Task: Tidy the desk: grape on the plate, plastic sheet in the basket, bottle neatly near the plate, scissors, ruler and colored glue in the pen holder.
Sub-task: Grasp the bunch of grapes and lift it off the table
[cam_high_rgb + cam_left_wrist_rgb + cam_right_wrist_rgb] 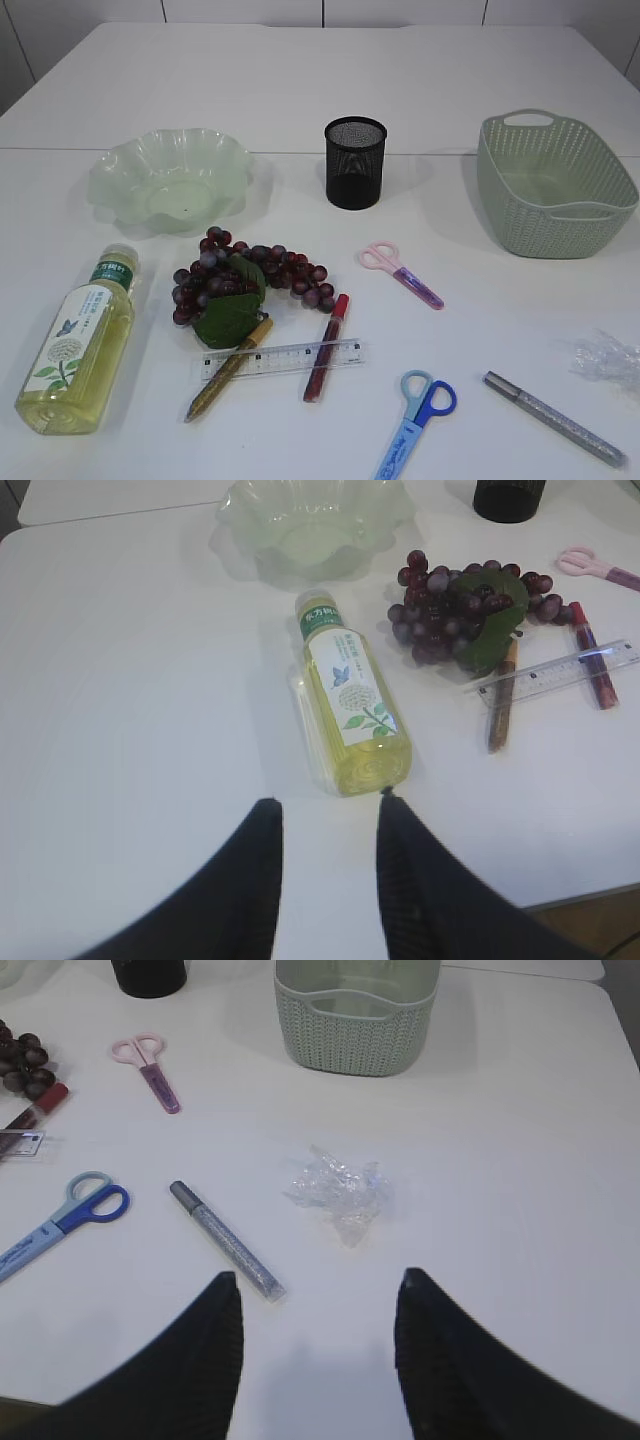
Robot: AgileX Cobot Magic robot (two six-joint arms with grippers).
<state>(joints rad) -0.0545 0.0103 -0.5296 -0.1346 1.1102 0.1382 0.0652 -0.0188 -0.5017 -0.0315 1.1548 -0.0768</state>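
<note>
A: Claws? Left gripper (330, 815) released just short of the bottle (348, 698) base; right gripper (318, 1295) released, crumpled clear plastic sheet (338, 1192) ahead.

B: Containers? Ruffled glassy plate (170, 180) left of mesh pen holder (355, 162), woven basket (555, 185) right of it; grape (245, 275) in front of it

We are seeing bright, even light washing out the white surface (300, 80); soft shadows are falling beside the pen holder (355, 162) and basket (555, 185), and the dark fingers (240, 900) are looking blurred up close
</note>
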